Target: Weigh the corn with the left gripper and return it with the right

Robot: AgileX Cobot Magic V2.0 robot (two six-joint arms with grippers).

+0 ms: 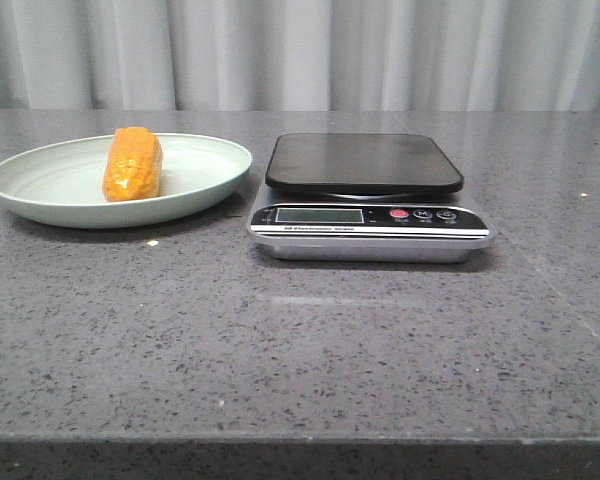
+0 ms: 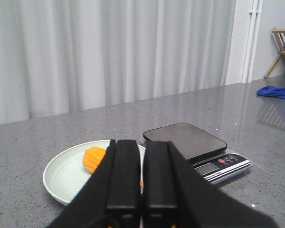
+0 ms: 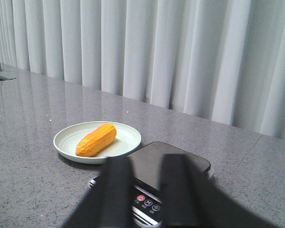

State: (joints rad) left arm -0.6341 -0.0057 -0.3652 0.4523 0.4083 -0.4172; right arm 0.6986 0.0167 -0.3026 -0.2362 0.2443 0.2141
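The orange-yellow corn [image 1: 132, 164] lies on its side in a pale green plate [image 1: 40, 195] at the left of the table. Just to the plate's right stands a digital scale [image 1: 365, 162] with a bare black platform. Neither arm shows in the front view. In the left wrist view my left gripper [image 2: 142, 142] is shut with nothing in it, held back from the plate [image 2: 61, 175], and its fingers hide part of the corn [image 2: 92, 159]. My right gripper [image 3: 146, 161] is open and empty, short of the scale [image 3: 180, 164], with the corn [image 3: 96, 140] beyond it.
The grey speckled tabletop [image 1: 300, 340] runs to a front edge near the camera. White curtains hang behind the table. A blue cloth [image 2: 275, 91] lies far off at one end of the counter.
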